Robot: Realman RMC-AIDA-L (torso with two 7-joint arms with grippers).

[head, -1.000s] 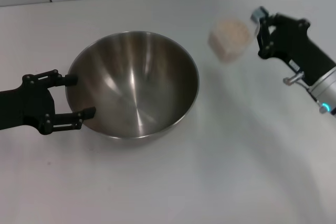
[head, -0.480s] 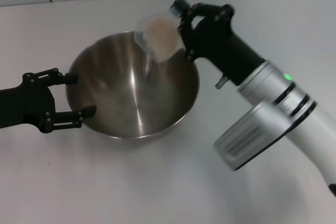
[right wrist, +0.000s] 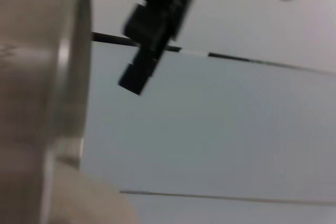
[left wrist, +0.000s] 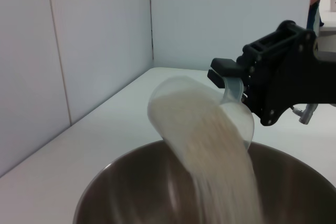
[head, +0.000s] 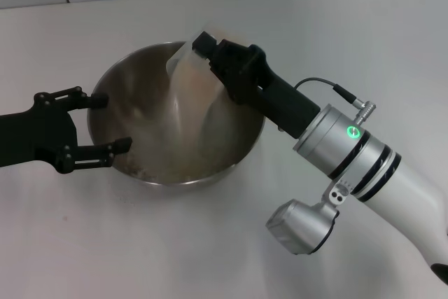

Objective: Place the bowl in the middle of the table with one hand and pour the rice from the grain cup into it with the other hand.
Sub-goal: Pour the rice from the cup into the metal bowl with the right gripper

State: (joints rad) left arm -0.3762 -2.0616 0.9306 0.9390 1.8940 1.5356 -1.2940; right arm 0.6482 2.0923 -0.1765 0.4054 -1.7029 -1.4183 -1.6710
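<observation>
Two grippers: both are working at the bowl (head: 178,113), one at each side of it.
Table (head: 210,243): white top is carrying the bowl and lying under both arms.
Right arm (head: 357,166): silver-white, it is reaching in from the near right, up and across the bowl's right rim.
Left gripper (head: 98,122): its fingers are standing spread, one farther and one nearer, both over the bowl's left rim; whether they are touching it cannot be told.
Bowl: steel, sitting upright between the two grippers, with its left rim in the left gripper's gap and its right rim under the right gripper.
Rice (head: 183,113): pale grains are streaming down from the cup's mouth, below and left of the right gripper, and gathering on the bowl's floor; in the left wrist view the stream (left wrist: 220,171) is falling into the bowl (left wrist: 131,192).
Cup (head: 187,61): clear plastic, tipped steeply with its mouth facing down and left over the bowl's far side, sitting right at the right gripper's tip; the left wrist view is showing it (left wrist: 231,116) pinched there.
Right gripper (head: 206,50): black fingers are pressing on the cup, holding it over the bowl; seen from the left wrist (left wrist: 231,80), it is sitting just behind the cup's base.
Right wrist view: blurred, with the bowl's wall (right wrist: 42,77) filling one side.
</observation>
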